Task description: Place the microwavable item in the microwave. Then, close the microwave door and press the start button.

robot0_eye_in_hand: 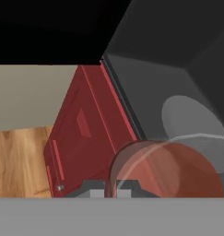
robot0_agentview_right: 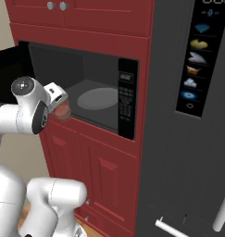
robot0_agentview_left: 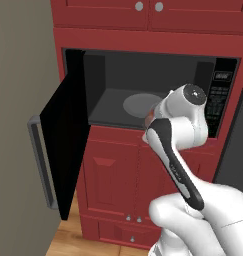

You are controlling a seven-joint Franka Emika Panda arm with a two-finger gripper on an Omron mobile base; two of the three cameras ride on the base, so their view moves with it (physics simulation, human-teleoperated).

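Carry | my end effector [robot0_agentview_right: 59, 104] clamped on small translucent cup of reddish-pink contents [robot0_agentview_right: 63, 110] | cup at front edge of black built-in microwave [robot0_agentview_left: 143, 92], short of round glass turntable [robot0_agentview_left: 142, 104] | black door [robot0_agentview_left: 65, 145] swung wide for entry

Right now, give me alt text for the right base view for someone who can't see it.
A white robot arm's gripper holds a pinkish cup at the front edge of an open black microwave with a round turntable, set in red cabinets.

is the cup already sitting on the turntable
No, the cup is held in the claw at the microwave's front edge, short of the turntable.
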